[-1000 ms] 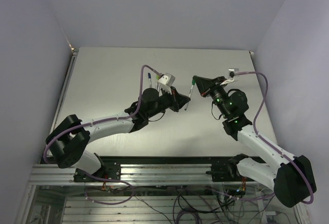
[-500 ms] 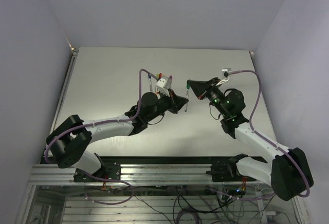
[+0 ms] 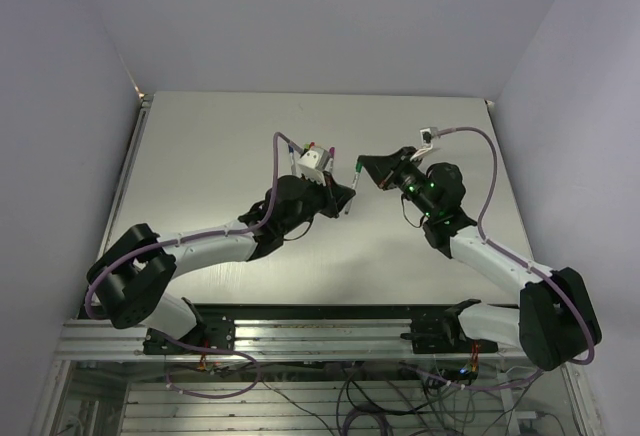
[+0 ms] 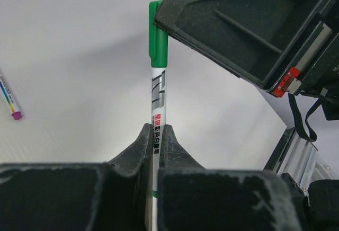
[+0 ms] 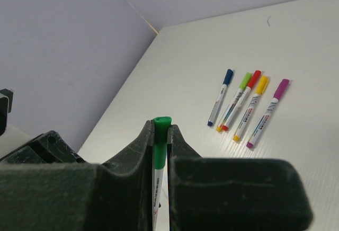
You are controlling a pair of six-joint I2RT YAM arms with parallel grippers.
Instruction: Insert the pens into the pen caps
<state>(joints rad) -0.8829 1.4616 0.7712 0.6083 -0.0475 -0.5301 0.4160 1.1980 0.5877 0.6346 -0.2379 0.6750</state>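
Observation:
A white pen [image 4: 158, 112] with black and red print stands between my left gripper's [image 4: 157, 129] shut fingers. A green cap [image 4: 158, 37] sits on its far end. My right gripper [image 5: 161, 126] is shut on that green cap [image 5: 161, 131], with the pen's white body running down between its fingers. In the top view the two grippers meet tip to tip over the table's middle, the left gripper [image 3: 345, 199] low and the right gripper [image 3: 361, 169] above it, with the pen [image 3: 352, 186] between them.
Several capped pens lie side by side on the table: blue [image 5: 221, 97], light green [image 5: 238, 93], red [image 5: 247, 90], yellow [image 5: 251, 107] and magenta [image 5: 268, 113]. A magenta pen end [image 4: 10, 103] shows at the left of the left wrist view. The table's far-left corner meets the wall [image 5: 153, 28].
Both grippers have moved together slightly to the left. The right gripper's green cap still sits on the pen's end.

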